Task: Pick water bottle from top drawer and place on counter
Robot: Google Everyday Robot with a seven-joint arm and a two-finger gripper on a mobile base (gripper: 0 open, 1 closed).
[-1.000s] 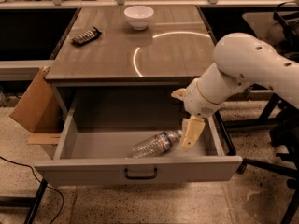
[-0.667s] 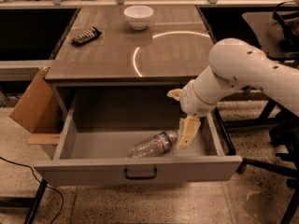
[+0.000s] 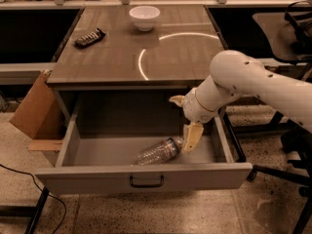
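Note:
The water bottle (image 3: 158, 151) lies on its side in the open top drawer (image 3: 146, 177), right of centre, with its cap end pointing right. My gripper (image 3: 185, 119) hangs over the drawer's right part on the white arm, just above and to the right of the bottle's cap end. It is open and holds nothing. One pale finger (image 3: 192, 136) reaches down next to the cap; the other (image 3: 176, 100) sits higher up. The counter (image 3: 185, 57) is above the drawer, with a bright curved reflection on it.
A white bowl (image 3: 144, 17) stands at the counter's back centre and a dark flat object (image 3: 89, 37) at its back left. A cardboard box (image 3: 34, 108) leans beside the drawer on the left. An office chair (image 3: 292, 28) is at the right.
My gripper has moved a little to the left, closer to the bottle's cap end. The bottle has not moved.

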